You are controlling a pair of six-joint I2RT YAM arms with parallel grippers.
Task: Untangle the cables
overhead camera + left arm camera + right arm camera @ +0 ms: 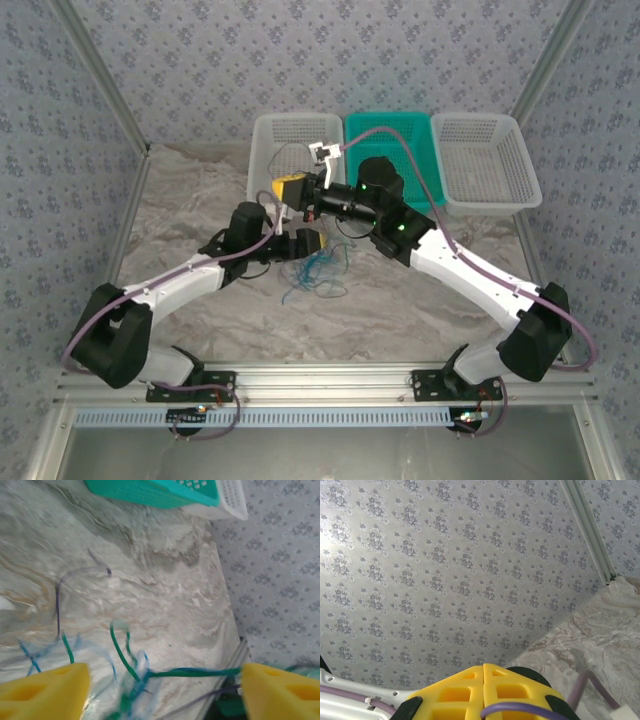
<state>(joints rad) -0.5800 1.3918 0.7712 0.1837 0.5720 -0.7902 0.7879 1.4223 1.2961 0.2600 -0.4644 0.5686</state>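
The cables lie in a loose tangle of blue and green on the marbled table, just in front of my left gripper. In the left wrist view my left gripper is open, its yellow fingers wide apart. A green cable runs across the gap from the blurred blue-green knot to the right-hand finger. A thin dark cable loops on the table further off. My right gripper is raised near the baskets. Its yellow fingers are shut with nothing seen between them, facing the wall.
Three baskets stand in a row at the back: a white basket, a teal basket and another white basket. The teal basket also tops the left wrist view. The table's right edge is well away from the left gripper.
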